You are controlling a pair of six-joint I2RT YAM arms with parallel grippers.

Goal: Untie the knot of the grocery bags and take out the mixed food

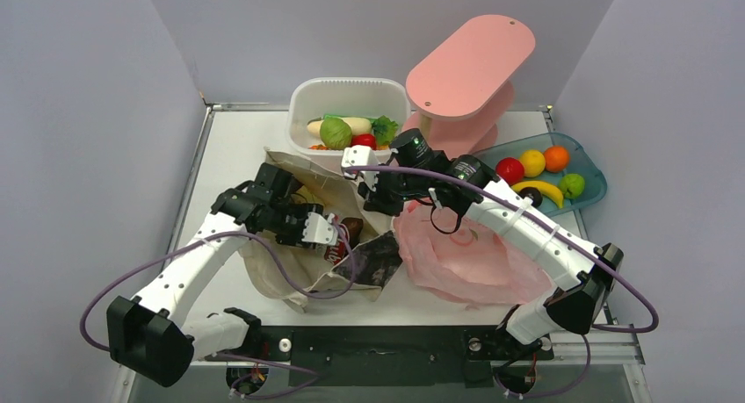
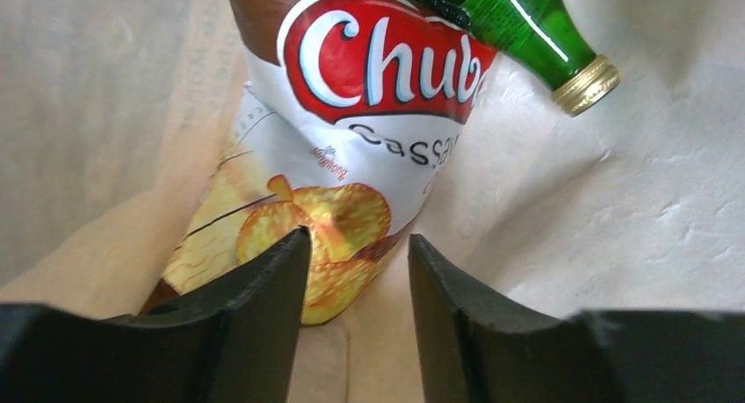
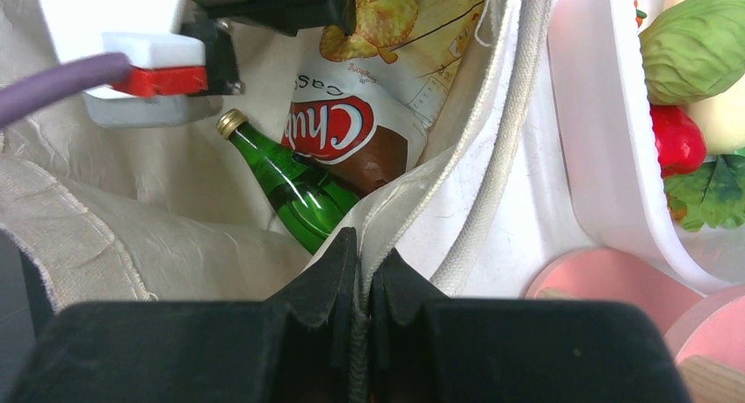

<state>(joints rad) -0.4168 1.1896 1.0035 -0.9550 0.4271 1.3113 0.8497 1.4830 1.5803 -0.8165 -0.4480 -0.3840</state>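
Beige canvas tote (image 1: 264, 271), one of two grocery bags on the table, is gripped at its rim by the right gripper (image 3: 360, 276), its fingers pinched together on the cloth edge. The left gripper (image 2: 356, 245) reaches inside with fingers apart at the lower end of one crisp packet (image 2: 369, 113), with one green bottle (image 2: 518, 25) lying across the packet's top. The second, a pink plastic bag (image 1: 474, 262), lies slack just right of the tote, while one round green vegetable (image 1: 335, 133), one white radish (image 1: 356, 122) and one leafy green (image 1: 384, 129) sit in the white tub (image 1: 347, 91) behind.
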